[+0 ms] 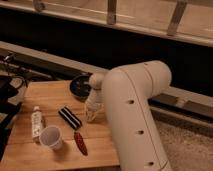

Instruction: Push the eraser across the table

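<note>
The eraser (70, 118), a small nearly black block with a pale stripe, lies at an angle near the middle of the light brown wooden table (50, 100). My gripper (90, 116) hangs from the big white arm just right of the eraser, low over the tabletop. A small gap shows between it and the eraser.
A round dark bowl (80, 86) sits at the table's far edge. A small white bottle (36, 121) lies at the left, a white cup (50, 137) stands near the front, and a reddish-brown oval object (80, 143) lies beside it. The white arm (137, 115) covers the table's right side.
</note>
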Controlling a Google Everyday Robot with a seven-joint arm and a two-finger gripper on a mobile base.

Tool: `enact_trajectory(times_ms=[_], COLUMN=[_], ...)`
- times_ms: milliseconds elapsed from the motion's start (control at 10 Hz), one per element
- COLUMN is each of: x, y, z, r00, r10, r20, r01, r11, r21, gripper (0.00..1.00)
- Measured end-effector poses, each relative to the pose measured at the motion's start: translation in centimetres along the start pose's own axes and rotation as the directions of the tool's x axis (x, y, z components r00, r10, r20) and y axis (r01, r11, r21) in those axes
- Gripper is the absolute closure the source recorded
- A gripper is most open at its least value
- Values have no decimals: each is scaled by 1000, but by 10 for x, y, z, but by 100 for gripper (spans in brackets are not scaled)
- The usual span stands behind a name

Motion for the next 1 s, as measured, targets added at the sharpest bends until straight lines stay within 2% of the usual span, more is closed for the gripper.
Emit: enact_trajectory(times_ms=[200,500,700,1000], x=[4,4,8,10], y=[2,3,14,19], z=[5,3,10,11], r00=[1000,1000,997,997], r10=[-6,-8,-44,-53], r20=[-27,-28,-58,-64], r01=[5,7,43,51], r11=[1000,1000,999,998], r21=[-12,-13,-25,-30], gripper=[100,100,100,100])
